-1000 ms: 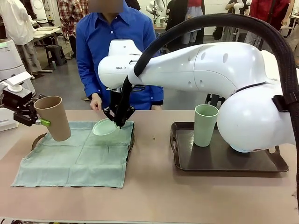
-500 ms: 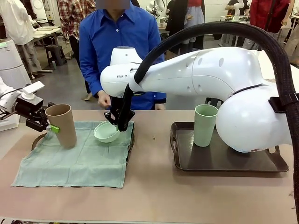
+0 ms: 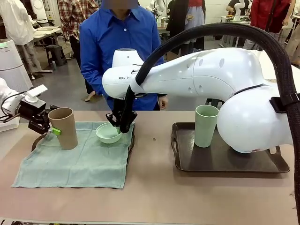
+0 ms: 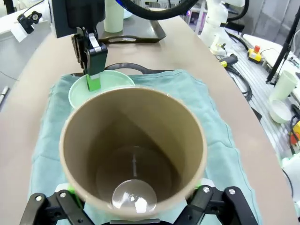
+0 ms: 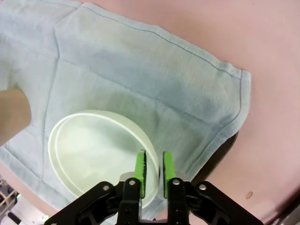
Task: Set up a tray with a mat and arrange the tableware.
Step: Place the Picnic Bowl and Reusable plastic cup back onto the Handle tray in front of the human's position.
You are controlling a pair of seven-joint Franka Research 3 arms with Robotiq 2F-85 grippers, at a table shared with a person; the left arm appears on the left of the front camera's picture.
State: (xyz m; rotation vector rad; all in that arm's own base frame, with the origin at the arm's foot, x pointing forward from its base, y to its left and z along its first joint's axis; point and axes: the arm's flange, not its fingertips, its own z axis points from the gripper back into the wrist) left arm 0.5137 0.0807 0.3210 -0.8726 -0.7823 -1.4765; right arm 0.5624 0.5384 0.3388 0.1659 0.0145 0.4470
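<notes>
The right gripper (image 5: 154, 163) has its two green pads (image 5: 140, 171) apart, one on each side of the rim of the mint green bowl (image 5: 93, 150). It is opening and has let go of the rim.

The bowl sits flat on the soft green mat (image 5: 140, 70), near one far corner. The mat lies over a dark tray (image 3: 132, 138), and only the tray's edge peeks out.

The bowl looks like plastic, so it is likely light, hard and smooth. The thin rim is a good place to pinch. But a bowl held by one side can tip or slide out. It would probably bounce, not break.

The left gripper (image 4: 137, 191) has a finger on each side of the tan cup (image 4: 133, 140), about halfway up its wall. It is not clear if it is squeezing.

The cup stands up straight on the far left part of the mat. It is tall and light, so a small bump could knock it over. Its round wall may give a little if squeezed hard, so a gentle hold around the middle seems best.

The mat is floppy and would bunch up if things were pushed across it.

The sage green cup (image 3: 206, 125) waits on the other tray (image 3: 262, 166), well apart.
</notes>
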